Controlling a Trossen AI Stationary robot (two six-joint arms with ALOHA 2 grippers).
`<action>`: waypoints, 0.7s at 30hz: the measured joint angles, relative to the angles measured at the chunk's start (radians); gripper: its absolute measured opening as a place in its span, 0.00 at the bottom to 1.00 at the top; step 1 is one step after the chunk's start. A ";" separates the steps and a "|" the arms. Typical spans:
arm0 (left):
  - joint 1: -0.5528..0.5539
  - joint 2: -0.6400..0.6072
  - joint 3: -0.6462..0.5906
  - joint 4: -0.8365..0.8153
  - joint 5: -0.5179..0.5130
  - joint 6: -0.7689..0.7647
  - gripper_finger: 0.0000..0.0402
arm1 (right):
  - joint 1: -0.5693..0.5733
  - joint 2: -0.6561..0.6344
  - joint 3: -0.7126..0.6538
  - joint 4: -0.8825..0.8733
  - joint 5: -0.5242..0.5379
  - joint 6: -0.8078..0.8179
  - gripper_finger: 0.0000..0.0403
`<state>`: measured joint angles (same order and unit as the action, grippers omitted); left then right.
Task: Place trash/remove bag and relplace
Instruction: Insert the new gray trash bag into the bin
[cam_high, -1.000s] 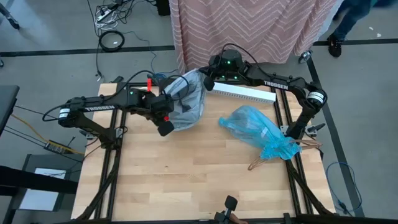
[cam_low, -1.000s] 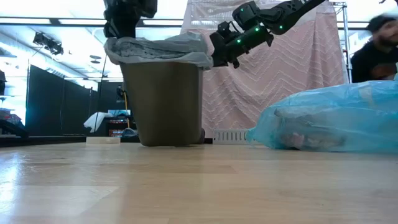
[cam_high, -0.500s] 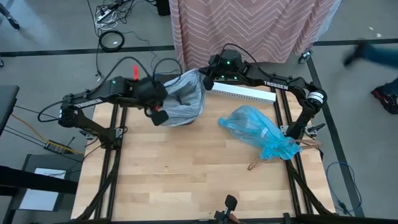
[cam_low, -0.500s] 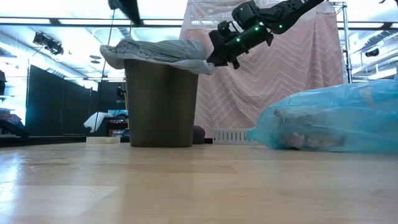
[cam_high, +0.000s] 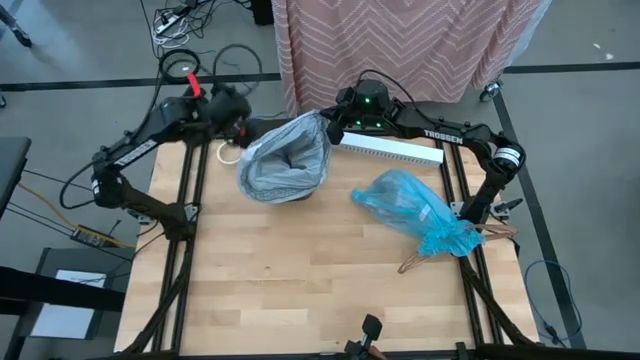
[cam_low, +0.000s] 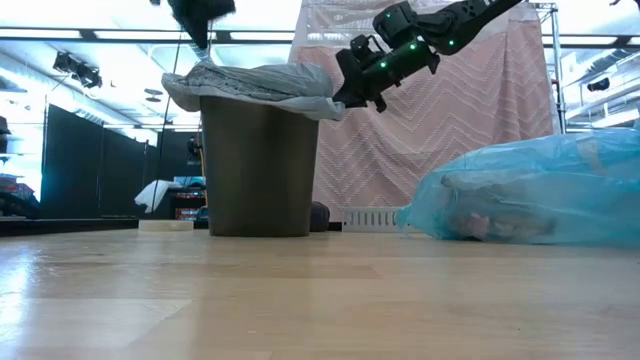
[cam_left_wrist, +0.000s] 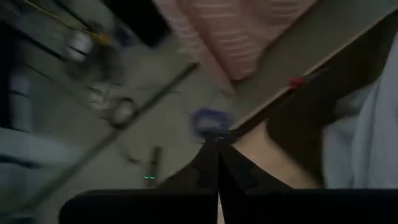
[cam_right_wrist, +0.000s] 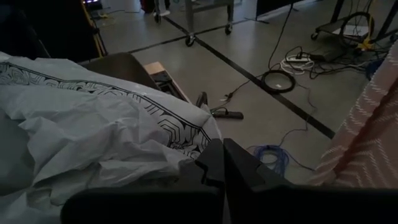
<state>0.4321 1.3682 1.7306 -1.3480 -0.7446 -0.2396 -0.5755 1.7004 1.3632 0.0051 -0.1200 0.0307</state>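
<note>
A dark bin stands at the table's far middle. A pale grey bag lines it, folded out over the rim. My right gripper is shut at the bin's far-right rim. My left gripper hovers shut above the table's far-left corner, left of the bin, with nothing between its fingers. The blue bag lies on its side on the table's right half, bulging; dim lumps show through its wall. No loose trash shows. My right gripper holds the grey bag by its folded-over rim edge at the bin's far-right side. The fingers come slanting down from the table's right and far side. The edge reaches the shut fingertips, which hide the pinch. The bag stays draped on the bin.
A long white strip lies along the table's far edge behind the blue bag. A brown wire-like thing lies by the blue bag's near end. A pink striped curtain hangs beyond the table. A white ring lies left of the bin.
My left gripper has risen from the bin's near-left rim and swung toward the table's far-left corner, turning as it went and staying shut. The grey bag's left rim, no longer under it, lies folded over the bin. My right gripper has kept still.
</note>
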 joint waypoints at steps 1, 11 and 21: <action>0.044 0.000 -0.024 0.060 0.069 0.022 0.00 | 0.002 0.000 0.000 0.000 0.000 0.003 0.00; 0.495 0.046 -0.185 0.423 0.611 0.155 0.00 | 0.011 0.000 0.000 -0.006 0.000 0.017 0.00; 0.621 0.201 -0.183 0.503 0.819 0.071 0.00 | 0.034 0.000 0.000 -0.010 0.006 0.018 0.00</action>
<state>1.0529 1.5693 1.5471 -0.8446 0.0739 -0.1688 -0.5417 1.7008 1.3636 -0.0048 -0.1143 0.0490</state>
